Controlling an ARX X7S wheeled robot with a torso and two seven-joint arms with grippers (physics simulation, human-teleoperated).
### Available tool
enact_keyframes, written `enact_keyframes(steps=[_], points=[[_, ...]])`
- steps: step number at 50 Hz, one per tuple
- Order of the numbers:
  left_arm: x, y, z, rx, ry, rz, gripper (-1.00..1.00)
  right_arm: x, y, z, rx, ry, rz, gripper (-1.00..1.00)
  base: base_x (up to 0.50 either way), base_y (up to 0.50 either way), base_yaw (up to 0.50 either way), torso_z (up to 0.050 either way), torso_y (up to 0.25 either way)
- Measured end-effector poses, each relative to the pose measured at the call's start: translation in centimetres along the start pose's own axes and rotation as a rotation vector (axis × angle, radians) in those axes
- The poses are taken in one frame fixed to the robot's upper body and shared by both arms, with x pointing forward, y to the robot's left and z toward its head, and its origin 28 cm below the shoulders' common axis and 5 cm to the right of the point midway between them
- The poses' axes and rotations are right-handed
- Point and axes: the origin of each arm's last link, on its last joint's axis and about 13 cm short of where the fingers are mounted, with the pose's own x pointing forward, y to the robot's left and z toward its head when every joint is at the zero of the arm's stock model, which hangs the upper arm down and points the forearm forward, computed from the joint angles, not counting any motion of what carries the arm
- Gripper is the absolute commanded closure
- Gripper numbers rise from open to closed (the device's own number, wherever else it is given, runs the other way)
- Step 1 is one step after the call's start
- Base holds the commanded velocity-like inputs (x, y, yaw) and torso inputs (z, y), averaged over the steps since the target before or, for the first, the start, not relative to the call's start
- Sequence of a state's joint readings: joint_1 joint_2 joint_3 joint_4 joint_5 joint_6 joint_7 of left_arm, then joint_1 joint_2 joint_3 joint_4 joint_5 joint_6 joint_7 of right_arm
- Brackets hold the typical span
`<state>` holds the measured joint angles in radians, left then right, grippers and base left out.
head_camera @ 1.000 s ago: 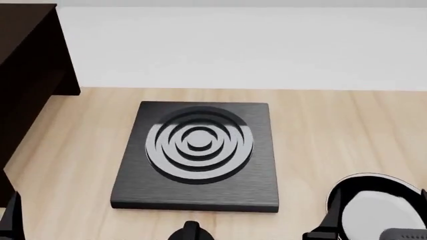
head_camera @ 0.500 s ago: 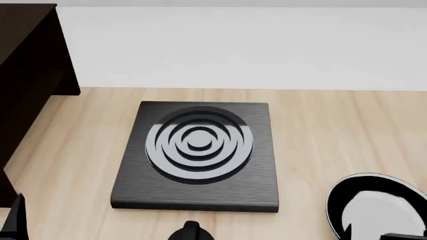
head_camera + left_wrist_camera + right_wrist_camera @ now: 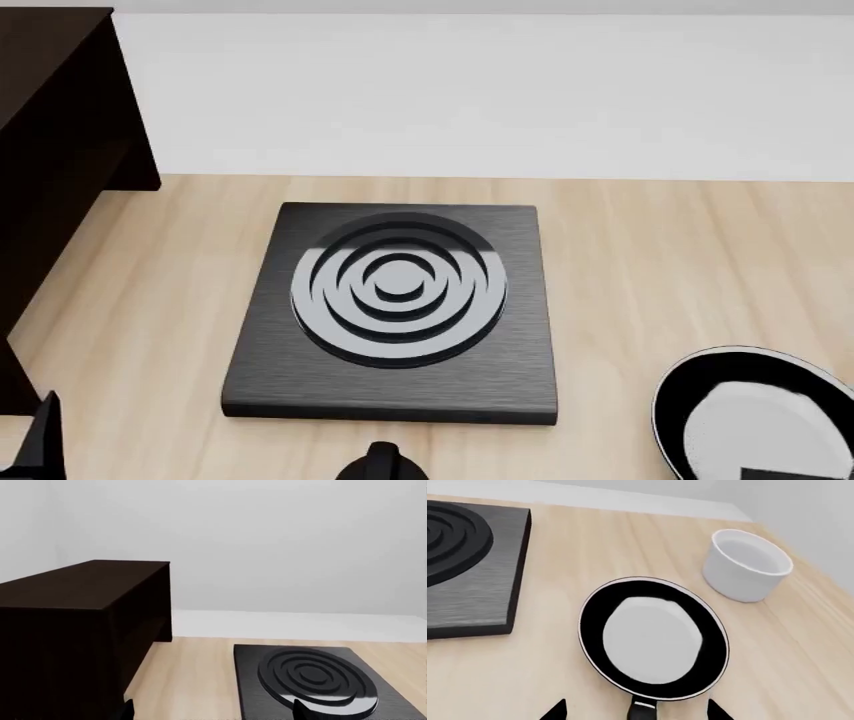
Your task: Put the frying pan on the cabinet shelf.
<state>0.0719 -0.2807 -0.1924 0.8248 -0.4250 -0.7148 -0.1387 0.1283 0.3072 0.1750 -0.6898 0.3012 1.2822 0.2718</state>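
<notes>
Head view had the square black stove plate w/ grey concentric rings (image 3: 394,310) sitting mid-table on the light wooden tabletop (image 3: 667,270), and the small round black frying pan w/ pale grey-white inside (image 3: 754,420) was at the near right corner of the frame, partly cut off by the edge. Pan lay flat on the wood, well apart from the stove plate. Tall dark wooden cabinet (image 3: 60,150) stood on the far left, just beside the tabletop edge; its flat dark top board (image 3: 80,582) showed better in the left wrist view.

Right wrist view looked down at the pan (image 3: 654,637), w/ its black handle (image 3: 642,710) pointing toward the camera. Right gripper (image 3: 635,711) only showed two dark fingertips (image 3: 554,711), one on either side of the handle, spread wide and apart from it, so it gripped nothing. White cylindrical cup (image 3: 747,570) stood upright on the far right side of the pan, near but not touching it. Stove plate corner (image 3: 474,565) was off to the pan's left.

Left gripper (image 3: 213,711): just two dark tips at the frame edge, spread wide, nothing between them, hanging over bare wood between cabinet and stove plate (image 3: 313,680). Pan wasn't on the cabinet yet.
</notes>
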Motion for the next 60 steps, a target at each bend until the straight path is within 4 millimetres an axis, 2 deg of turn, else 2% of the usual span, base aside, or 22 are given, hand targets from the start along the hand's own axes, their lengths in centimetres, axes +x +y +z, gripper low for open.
enact_keyframes(steps=[19,35,60], points=[[0.0,0.0,-0.1,-0.002,0.005,-0.002,-1.00,2.6,0.2,-0.5,0.024,0.087,-0.007,-1.00,0.00,0.00,0.00,0.000,0.000],[-0.1,-0.1,-0.1,-0.001,0.009,-0.001,-1.00,4.3,0.3,-2.1,0.034,0.155,-0.013,-1.00,0.00,0.00,0.00,0.000,0.000],[-0.1,-0.2,-0.2,0.003,0.013,-0.008,-1.00,5.0,0.4,-4.7,0.074,0.245,-0.024,-1.00,0.00,0.00,0.00,0.000,0.000]])
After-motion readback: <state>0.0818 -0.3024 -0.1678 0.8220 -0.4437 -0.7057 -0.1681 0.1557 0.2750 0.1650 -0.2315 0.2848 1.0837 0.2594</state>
